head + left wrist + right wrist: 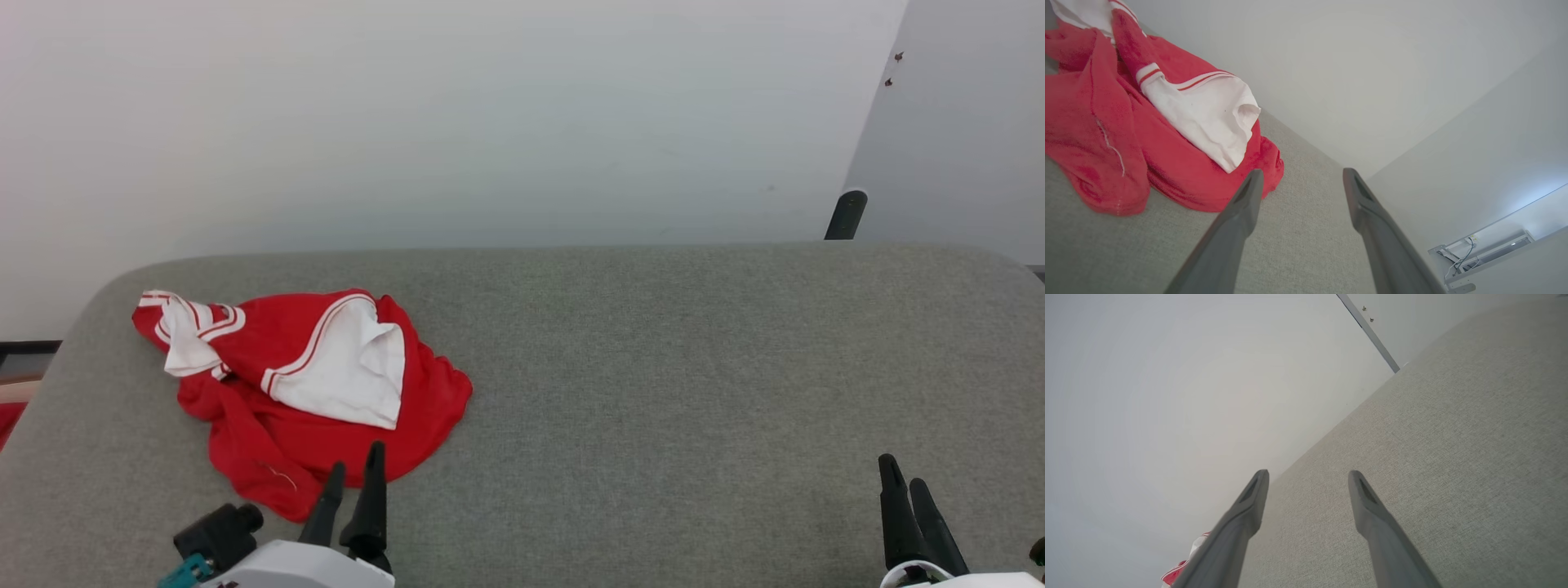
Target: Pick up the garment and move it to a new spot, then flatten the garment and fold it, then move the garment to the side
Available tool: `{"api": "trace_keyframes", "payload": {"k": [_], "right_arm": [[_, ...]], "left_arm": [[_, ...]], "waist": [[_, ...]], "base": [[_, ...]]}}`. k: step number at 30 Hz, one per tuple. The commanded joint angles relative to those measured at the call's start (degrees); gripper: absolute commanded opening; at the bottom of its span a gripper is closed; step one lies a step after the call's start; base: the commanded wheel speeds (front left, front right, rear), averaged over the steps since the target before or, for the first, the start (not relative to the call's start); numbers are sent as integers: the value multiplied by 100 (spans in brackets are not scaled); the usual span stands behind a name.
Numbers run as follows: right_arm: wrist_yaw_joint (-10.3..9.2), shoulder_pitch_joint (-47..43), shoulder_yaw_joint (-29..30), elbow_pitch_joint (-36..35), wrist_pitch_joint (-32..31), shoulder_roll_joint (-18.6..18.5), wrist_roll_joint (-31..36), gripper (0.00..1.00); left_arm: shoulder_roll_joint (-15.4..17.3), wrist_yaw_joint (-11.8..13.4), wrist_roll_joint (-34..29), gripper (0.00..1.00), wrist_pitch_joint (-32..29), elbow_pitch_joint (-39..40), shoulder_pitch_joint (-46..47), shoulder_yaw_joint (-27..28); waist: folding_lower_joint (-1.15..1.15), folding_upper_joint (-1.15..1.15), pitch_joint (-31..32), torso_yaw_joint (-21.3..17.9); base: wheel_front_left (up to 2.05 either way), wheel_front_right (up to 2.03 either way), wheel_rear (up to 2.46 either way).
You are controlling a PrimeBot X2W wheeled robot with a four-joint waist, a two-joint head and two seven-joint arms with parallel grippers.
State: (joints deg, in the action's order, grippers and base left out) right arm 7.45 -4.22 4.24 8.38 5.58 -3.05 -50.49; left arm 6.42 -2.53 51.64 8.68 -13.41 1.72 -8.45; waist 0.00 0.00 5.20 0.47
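In your head view, the crumpled red jersey T-shirt (326, 400) lay on the left part of the grey bench (653, 392), near its far edge, with a white sleeve (347, 376) turned up on top. Your left gripper (356, 459) stood at the shirt's near hem, fingers apart and holding nothing; the tips did not touch the cloth. Your right gripper (901, 471) sat well apart from the shirt at the lower right, over bare bench, fingers apart.

In your left wrist view, the left gripper (1303, 173) was spread wide and empty, its left finger (1241, 212) just beside the shirt's (1175, 179) red edge.

In your right wrist view, the right gripper (1308, 473) was spread wide over bare bench (1453, 457), with a scrap of the shirt (1180, 573) showing behind its left finger.
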Motion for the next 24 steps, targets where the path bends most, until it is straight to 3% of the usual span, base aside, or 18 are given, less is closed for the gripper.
{"api": "trace_keyframes", "payload": {"k": [1,12,24], "right_arm": [[3,-49,24,-79,53,-10,291,100],[4,-93,153,-111,173,11,1567,100],[4,-159,200,-168,281,19,2464,100]], "left_arm": [[18,18,-319,100,56,60,-20,26],[13,98,-1962,100,207,182,-74,122],[-44,-1,-3150,100,359,266,-177,322]], "waist": [[0,0,13,0],[0,0,81,9],[0,0,160,25]], "base": [[0,0,0],[0,0,0],[0,0,0]]}}
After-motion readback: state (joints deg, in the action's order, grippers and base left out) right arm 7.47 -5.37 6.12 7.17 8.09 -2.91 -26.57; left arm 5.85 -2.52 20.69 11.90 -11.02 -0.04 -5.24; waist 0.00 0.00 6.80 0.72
